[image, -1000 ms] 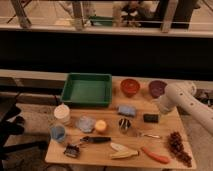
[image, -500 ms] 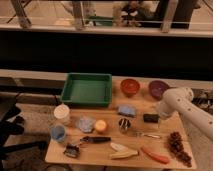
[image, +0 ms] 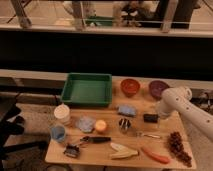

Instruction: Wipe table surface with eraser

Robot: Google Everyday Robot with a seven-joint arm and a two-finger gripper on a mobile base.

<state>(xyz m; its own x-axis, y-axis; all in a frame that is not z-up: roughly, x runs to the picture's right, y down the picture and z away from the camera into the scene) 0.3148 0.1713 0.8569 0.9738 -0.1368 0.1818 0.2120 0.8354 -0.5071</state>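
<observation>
The eraser is a small black oblong block lying flat on the right part of the light tan table surface. My white arm reaches in from the right edge. My gripper is at its lower end, right beside the eraser's right end and low over the tabletop. I cannot tell whether it touches the eraser.
A green tray, a red bowl and a purple bowl stand at the back. A light blue sponge and a metal cup lie left of the eraser. A spoon, an orange carrot and a dark cluster lie in front.
My arm has bent down and a little to the left, bringing the gripper lower toward the eraser. The eraser and the other objects have not moved.
</observation>
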